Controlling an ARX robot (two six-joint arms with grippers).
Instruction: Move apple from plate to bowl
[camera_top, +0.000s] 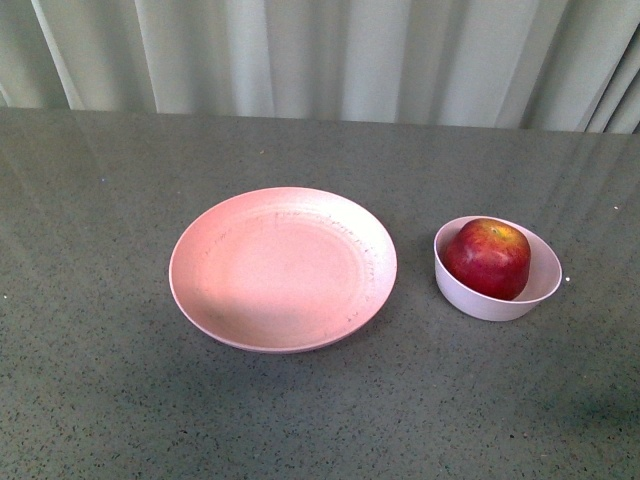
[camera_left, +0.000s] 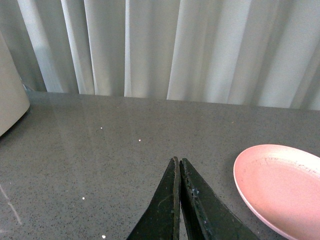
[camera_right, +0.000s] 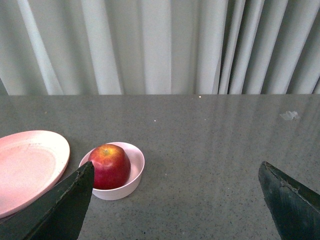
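Only the wrist views show the arms: left gripper (camera_left: 177, 165) jaws pressed together, right gripper (camera_right: 177, 192) jaws wide. Round dark red apple (camera_top: 487, 257) sits in the small pale bowl (camera_top: 497, 300) beside the wide pink plate (camera_top: 283, 268) on the grey speckled bench (camera_top: 100, 380); pale curtains (camera_top: 320, 55) hang behind its far edge.

The left gripper (camera_left: 177, 162) has two long black fingers tapering to narrow points, their flat faces scuffed with pale scratches and a small bluish fleck. The right gripper (camera_right: 175, 172) has matching black, wedge-shaped fingers (camera_right: 70, 200) with dull, worn edges.
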